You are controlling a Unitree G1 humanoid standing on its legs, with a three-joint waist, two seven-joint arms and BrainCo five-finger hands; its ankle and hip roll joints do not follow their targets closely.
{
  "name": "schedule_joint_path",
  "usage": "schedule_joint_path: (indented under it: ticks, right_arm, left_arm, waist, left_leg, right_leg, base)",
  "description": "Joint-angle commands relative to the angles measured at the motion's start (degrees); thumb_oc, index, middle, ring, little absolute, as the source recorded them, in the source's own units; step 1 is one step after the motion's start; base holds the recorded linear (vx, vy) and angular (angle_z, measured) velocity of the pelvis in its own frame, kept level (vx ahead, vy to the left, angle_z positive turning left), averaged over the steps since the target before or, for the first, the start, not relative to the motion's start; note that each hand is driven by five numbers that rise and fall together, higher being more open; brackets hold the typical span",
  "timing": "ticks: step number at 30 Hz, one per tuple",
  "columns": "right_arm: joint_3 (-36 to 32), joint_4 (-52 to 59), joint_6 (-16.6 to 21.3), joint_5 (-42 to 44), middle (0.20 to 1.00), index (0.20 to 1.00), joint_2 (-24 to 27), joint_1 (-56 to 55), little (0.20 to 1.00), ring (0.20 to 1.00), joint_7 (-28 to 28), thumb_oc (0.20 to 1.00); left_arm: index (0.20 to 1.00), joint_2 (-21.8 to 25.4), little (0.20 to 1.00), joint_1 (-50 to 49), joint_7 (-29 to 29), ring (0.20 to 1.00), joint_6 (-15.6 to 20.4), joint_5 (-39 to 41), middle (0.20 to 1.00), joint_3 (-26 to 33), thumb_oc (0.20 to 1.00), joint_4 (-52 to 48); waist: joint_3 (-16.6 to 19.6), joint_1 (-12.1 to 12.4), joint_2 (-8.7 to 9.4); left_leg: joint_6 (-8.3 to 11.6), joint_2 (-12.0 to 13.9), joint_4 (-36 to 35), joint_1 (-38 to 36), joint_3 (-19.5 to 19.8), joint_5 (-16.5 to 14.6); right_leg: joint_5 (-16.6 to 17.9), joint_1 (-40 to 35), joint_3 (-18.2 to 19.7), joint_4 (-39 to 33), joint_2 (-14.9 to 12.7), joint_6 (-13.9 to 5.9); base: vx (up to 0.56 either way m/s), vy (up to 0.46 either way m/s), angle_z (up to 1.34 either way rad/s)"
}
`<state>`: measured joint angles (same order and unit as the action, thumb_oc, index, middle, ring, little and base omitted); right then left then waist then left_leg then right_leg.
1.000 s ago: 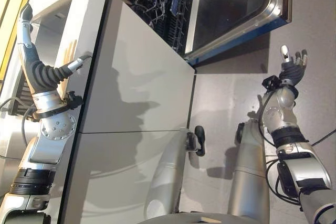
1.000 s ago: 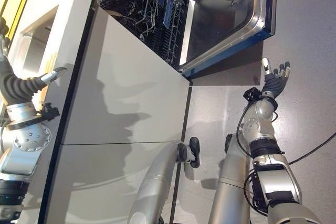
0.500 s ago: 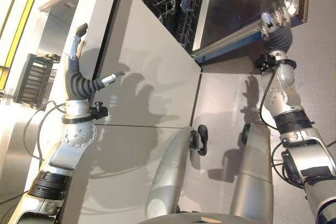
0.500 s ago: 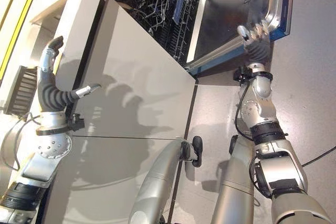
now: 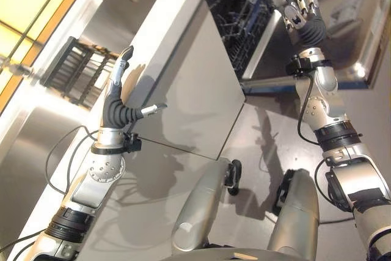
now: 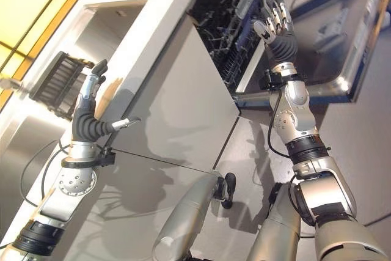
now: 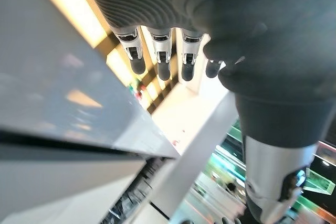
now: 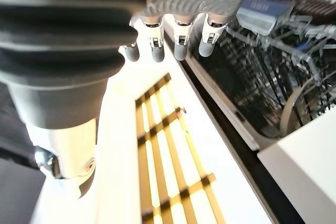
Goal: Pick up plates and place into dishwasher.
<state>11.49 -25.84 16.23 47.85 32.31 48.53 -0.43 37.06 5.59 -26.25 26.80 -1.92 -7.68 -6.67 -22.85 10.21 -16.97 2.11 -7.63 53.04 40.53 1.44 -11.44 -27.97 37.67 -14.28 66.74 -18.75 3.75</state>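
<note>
The dishwasher (image 6: 244, 29) stands open, its dark wire rack (image 5: 247, 10) showing beside the lowered steel door (image 5: 354, 22). The right hand (image 5: 300, 5) hovers just before the rack, fingers straight and spread, holding nothing. The left hand (image 5: 122, 87) is raised by the white desk (image 5: 177, 22) near a black dish rack (image 5: 76, 71), fingers apart, empty
</note>
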Motion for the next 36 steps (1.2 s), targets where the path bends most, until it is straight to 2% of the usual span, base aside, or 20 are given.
schedule_joint_path:
  ticks: [1, 4, 8, 9, 11, 12, 16, 20, 22, 23, 26, 27, 29, 30, 31, 32, 34, 36]
  right_arm:
    - [-4.06, 2.72, 4.12, -5.69, 1.000, 1.000, -0.46, 3.53, 1.000, 1.000, -7.01, 1.000]
    - [-4.81, 0.14, 3.68, -7.91, 1.000, 1.000, -0.14, 1.93, 1.000, 1.000, -13.76, 1.000]
    - [-6.90, 0.30, 6.01, -14.41, 1.000, 1.000, -0.52, -3.74, 1.000, 1.000, -23.53, 1.000]
    - [-6.94, 0.50, 5.92, -14.58, 1.000, 1.000, -0.58, -3.88, 1.000, 1.000, -23.72, 1.000]
    - [-8.29, 4.35, 5.04, -22.19, 1.000, 1.000, -1.48, -8.45, 1.000, 1.000, -31.94, 1.000]
    - [-9.21, 6.27, 4.50, -24.42, 1.000, 1.000, -1.79, -10.23, 1.000, 1.000, -34.62, 1.000]
    - [-11.42, 13.41, 2.42, -32.49, 1.000, 1.000, -3.30, -17.26, 1.000, 1.000, -41.55, 1.000]
    - [-13.88, 21.73, 3.72, -34.61, 1.000, 1.000, -5.10, -28.20, 1.000, 1.000, -41.01, 1.000]
    - [-14.36, 25.48, 4.28, -36.19, 1.000, 1.000, -6.85, -33.67, 1.000, 1.000, -40.24, 1.000]
    - [-14.24, 27.21, 5.52, -36.24, 1.000, 1.000, -7.83, -36.83, 1.000, 1.000, -39.03, 1.000]
    - [-14.30, 30.44, 6.37, -38.57, 1.000, 1.000, -8.94, -41.06, 1.000, 1.000, -38.57, 1.000]
    - [-14.59, 32.37, 6.70, -37.35, 1.000, 1.000, -9.02, -42.62, 1.000, 1.000, -36.87, 1.000]
    - [-14.62, 33.12, 6.78, -36.53, 1.000, 1.000, -9.04, -43.46, 1.000, 1.000, -34.81, 1.000]
    - [-14.36, 32.63, 7.30, -36.00, 1.000, 1.000, -9.02, -43.22, 1.000, 1.000, -34.16, 1.000]
    - [-14.52, 32.96, 7.62, -35.17, 1.000, 1.000, -8.63, -44.06, 1.000, 1.000, -33.56, 1.000]
    - [-14.65, 33.76, 7.41, -35.17, 1.000, 1.000, -8.59, -45.23, 1.000, 1.000, -33.47, 1.000]
    - [-14.18, 33.70, 7.14, -33.80, 1.000, 1.000, -8.69, -45.36, 1.000, 1.000, -32.16, 1.000]
    - [-14.61, 33.69, 5.36, -33.01, 1.000, 1.000, -8.36, -44.70, 1.000, 1.000, -30.08, 1.000]
  left_arm:
    - [1.000, 9.66, 1.000, -3.67, 0.87, 1.000, -3.29, 6.04, 1.000, 13.20, 1.000, 9.43]
    - [1.000, 8.61, 1.000, -3.84, 1.68, 1.000, -2.91, 5.67, 1.000, 11.99, 1.000, 10.13]
    - [1.000, 6.70, 1.000, -3.85, -0.78, 1.000, -3.15, 5.03, 1.000, 10.57, 1.000, 9.72]
    - [1.000, 6.71, 1.000, -3.83, -0.81, 1.000, -3.14, 5.01, 1.000, 10.50, 1.000, 9.74]
    - [1.000, 5.21, 1.000, -3.04, -3.26, 1.000, -3.99, 4.59, 1.000, 10.06, 1.000, 9.78]
    - [1.000, 4.81, 1.000, -2.84, -4.16, 1.000, -4.34, 4.60, 1.000, 10.08, 1.000, 9.57]
    - [1.000, 2.99, 1.000, -2.51, -5.88, 1.000, -6.07, 3.91, 1.000, 10.67, 1.000, 8.20]
    - [1.000, 1.28, 1.000, -4.63, -5.44, 1.000, -6.68, 3.50, 1.000, 13.32, 1.000, 7.21]
    - [1.000, 0.59, 1.000, -6.53, -4.33, 1.000, -6.81, 2.82, 1.000, 15.03, 1.000, 6.41]
    - [1.000, 0.02, 1.000, -7.66, -3.53, 1.000, -6.40, 2.90, 1.000, 16.12, 1.000, 6.19]
    - [1.000, -0.60, 1.000, -9.57, -1.46, 1.000, -5.28, 3.37, 1.000, 17.81, 1.000, 6.50]
    - [1.000, -1.04, 1.000, -10.30, -0.37, 1.000, -5.27, 3.06, 1.000, 18.39, 1.000, 6.71]
    - [1.000, -1.57, 1.000, -11.19, -0.27, 1.000, -5.64, 3.08, 1.000, 18.90, 1.000, 7.07]
    - [1.000, -2.06, 1.000, -10.92, -0.96, 1.000, -5.28, 2.55, 1.000, 18.12, 1.000, 7.97]
    - [1.000, -2.14, 1.000, -10.38, -0.84, 1.000, -5.42, 2.60, 1.000, 17.59, 1.000, 8.39]
    - [1.000, -2.22, 1.000, -9.82, 0.18, 1.000, -5.38, 2.95, 1.000, 17.34, 1.000, 8.07]
    - [1.000, -2.60, 1.000, -10.06, -0.07, 1.000, -5.81, 1.56, 1.000, 17.65, 1.000, 7.14]
    - [1.000, -2.73, 1.000, -9.77, -0.95, 1.000, -6.36, 1.25, 1.000, 17.90, 1.000, 6.68]
  waist:
    - [-0.46, 3.64, 4.86]
    - [-1.35, 2.75, 4.25]
    - [-2.86, 1.09, 2.93]
    - [-2.88, 1.10, 2.90]
    - [-3.59, -0.66, 2.49]
    - [-3.88, -1.23, 2.21]
    - [-3.40, -3.04, 2.67]
    - [-0.56, -4.01, 4.69]
    - [1.85, -4.10, 6.38]
    - [4.00, -3.97, 7.97]
    - [7.53, -4.12, 10.42]
    - [9.53, -4.45, 11.95]
    - [12.18, -5.62, 13.05]
    - [13.16, -6.11, 13.94]
    - [13.98, -6.88, 15.23]
    - [14.86, -7.23, 16.48]
    - [15.79, -7.08, 17.35]
    - [17.27, -6.51, 17.98]
  left_leg:
    - [-4.47, -3.43, 1.74, 0.64, -4.01, -2.75]
    - [-4.33, -3.55, 1.88, 0.02, -4.05, -2.57]
    - [-4.45, -3.56, -3.31, -2.93, -3.82, -1.55]
    - [-4.45, -3.55, -3.43, -3.06, -3.79, -1.49]
    - [-4.70, -3.05, -9.01, -4.80, -3.76, 0.26]
    - [-4.93, -2.62, -12.04, -5.31, -3.95, 2.56]
    - [-4.96, -1.77, -19.07, -8.83, -3.84, 4.56]
    - [-4.86, -1.15, -26.15, -14.04, -2.81, 6.43]
    - [-4.91, -0.94, -29.90, -17.16, -1.70, 7.43]
    - [-5.19, -0.82, -32.69, -19.70, -0.72, 8.11]
    - [-6.00, -0.24, -37.83, -24.57, 0.52, 9.30]
    - [-6.29, -0.12, -39.46, -27.17, 0.74, 9.04]
    - [-6.36, 1.09, -41.60, -30.75, -0.07, 8.90]
    - [-6.14, 1.33, -42.15, -31.69, -0.17, 8.86]
    - [-5.91, 0.66, -41.78, -32.13, 1.00, 8.49]
    - [-5.71, 0.02, -40.61, -32.47, 1.56, 7.75]
    - [-5.01, 0.52, -41.12, -33.74, 0.41, 7.80]
    - [-4.33, 0.87, -41.11, -34.66, 0.95, 7.09]
  right_leg:
    - [7.41, -1.00, 5.61, 0.66, 0.23, -1.94]
    - [6.53, -0.62, 6.35, 1.34, 0.35, -1.98]
    - [7.38, -2.32, 7.58, -2.93, 0.67, -1.94]
    - [7.44, -2.46, 7.54, -3.05, 0.69, -1.94]
    - [9.12, -2.99, 8.33, -7.61, 1.82, -2.16]
    - [11.14, -2.94, 8.11, -9.79, 2.36, -1.83]
    - [13.46, -5.72, 8.72, -16.48, 4.09, -2.43]
    - [16.23, -11.03, 8.24, -23.70, 4.54, -3.27]
    - [18.18, -14.72, 8.00, -27.28, 4.89, -4.03]
    - [19.62, -17.65, 7.79, -28.94, 5.30, -4.60]
    - [22.75, -22.16, 7.00, -30.52, 6.50, -5.59]
    - [24.00, -24.04, 7.07, -30.19, 7.07, -6.26]
    - [27.74, -24.03, 7.92, -30.26, 9.07, -7.04]
    - [25.75, -24.97, 8.31, -34.18, 11.87, -6.92]
    - [25.07, -27.00, 10.35, -41.20, 13.93, -6.65]
    - [25.40, -29.51, 10.86, -45.63, 14.73, -6.74]
    - [26.85, -32.30, 9.09, -49.69, 14.66, -6.98]
    - [25.14, -35.59, 9.48, -55.84, 15.34, -6.08]
  base:
    - [0.10, -0.003, 0.49]
    - [0.06, 0.074, 0.44]
    - [-0.01, 0.081, -0.04]
    - [-0.07, 0.100, -0.20]
    - [-0.12, 0.129, -0.19]
    - [-0.14, 0.120, -0.26]
    - [-0.05, 0.082, -0.34]
    - [0.06, 0.026, -0.40]
    - [0.12, -0.036, -0.38]
    - [0.14, -0.083, -0.19]
    - [0.15, -0.090, -0.11]
    - [0.20, -0.095, -0.02]
    - [0.17, -0.098, -0.01]
    - [0.13, -0.167, -0.13]
    - [0.14, -0.229, -0.09]
    - [0.14, -0.200, 0.21]
    - [0.07, -0.154, 0.51]
    - [0.06, -0.180, -0.04]
